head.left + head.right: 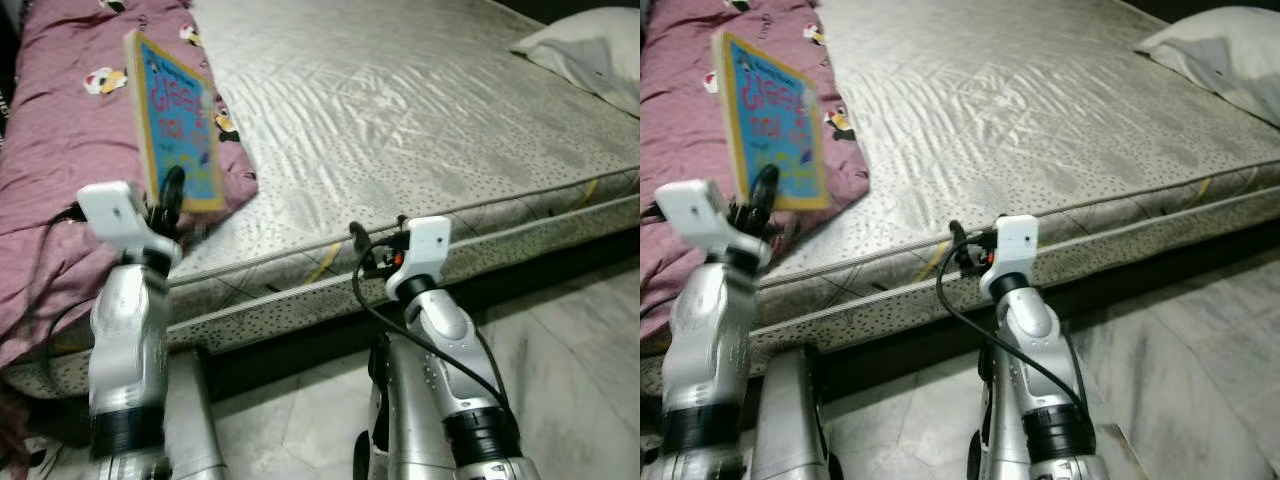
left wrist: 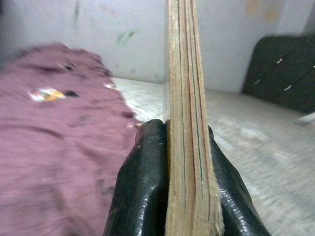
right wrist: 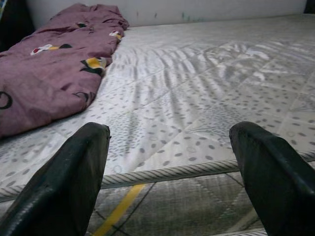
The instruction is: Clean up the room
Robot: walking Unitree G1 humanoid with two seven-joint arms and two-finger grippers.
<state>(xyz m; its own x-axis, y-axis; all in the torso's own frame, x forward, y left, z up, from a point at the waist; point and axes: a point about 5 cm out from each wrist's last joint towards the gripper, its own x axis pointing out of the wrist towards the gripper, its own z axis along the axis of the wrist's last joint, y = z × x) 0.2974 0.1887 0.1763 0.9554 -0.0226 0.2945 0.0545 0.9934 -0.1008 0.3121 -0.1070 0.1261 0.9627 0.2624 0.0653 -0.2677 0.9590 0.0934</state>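
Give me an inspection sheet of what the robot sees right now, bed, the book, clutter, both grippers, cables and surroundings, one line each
Surface: bare grey quilted mattress, corded edge facing the robot.
Job's things: blue children's book with a yellow border, held upright above the bed's left side.
Clutter: purple blanket bunched along the mattress's left side; white pillow at the far right.
Grippers: left gripper shut on the book's lower edge; right gripper open, holding nothing, level with the mattress edge.
Cables: black cable looping from the right wrist down the arm.
Surroundings: pale tiled floor beside the bed; light wall behind.
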